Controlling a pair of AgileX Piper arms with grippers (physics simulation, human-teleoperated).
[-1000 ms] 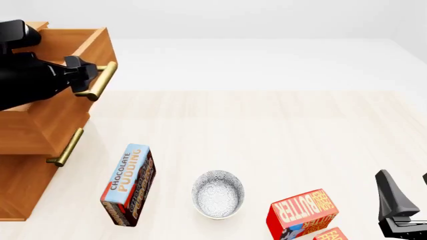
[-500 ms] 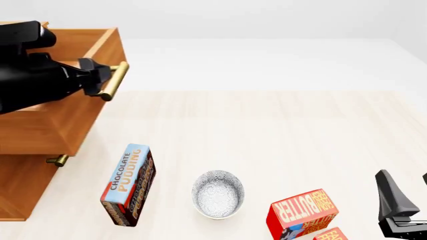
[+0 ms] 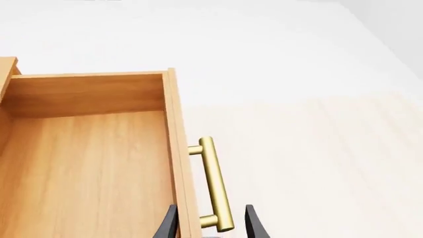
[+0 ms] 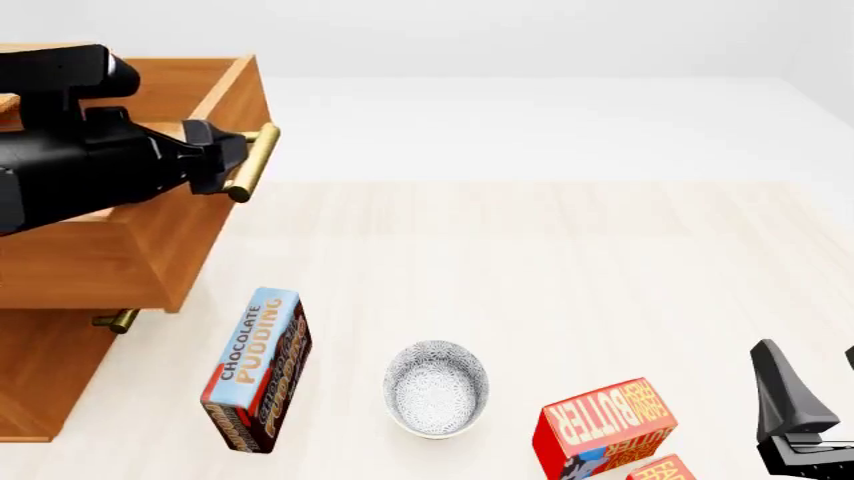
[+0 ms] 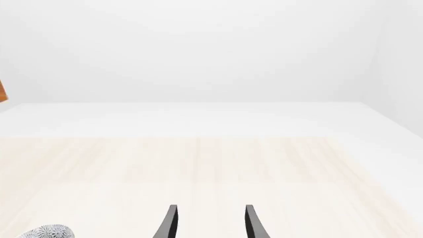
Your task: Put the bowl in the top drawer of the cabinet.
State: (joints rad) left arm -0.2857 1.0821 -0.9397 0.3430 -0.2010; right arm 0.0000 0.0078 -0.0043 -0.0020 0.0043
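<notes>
The bowl [image 4: 435,388], white with a fine dark pattern, stands upright on the table near the front; its rim also shows in the right wrist view [image 5: 43,232]. The cabinet [image 4: 40,380] stands at the left. Its top drawer [image 4: 134,250] is pulled far out and its wooden inside [image 3: 86,168] holds nothing. My left gripper [image 4: 238,160] [image 3: 210,229] is open and straddles the drawer's front board and brass handle [image 3: 215,186], one finger inside the drawer and one outside the bar. My right gripper [image 4: 817,385] [image 5: 210,223] is open near the table's front right, well right of the bowl, holding nothing.
A chocolate pudding box [image 4: 256,370] lies left of the bowl. A red butter box [image 4: 607,428] lies to the bowl's right, between it and my right gripper. The lower drawer's brass handle [image 4: 114,321] peeks out under the open drawer.
The top drawer has slid further out of the cabinet, toward the right in the front view, together with my left gripper. It now covers most of the lower handle. The right arm and bowl stayed still.
</notes>
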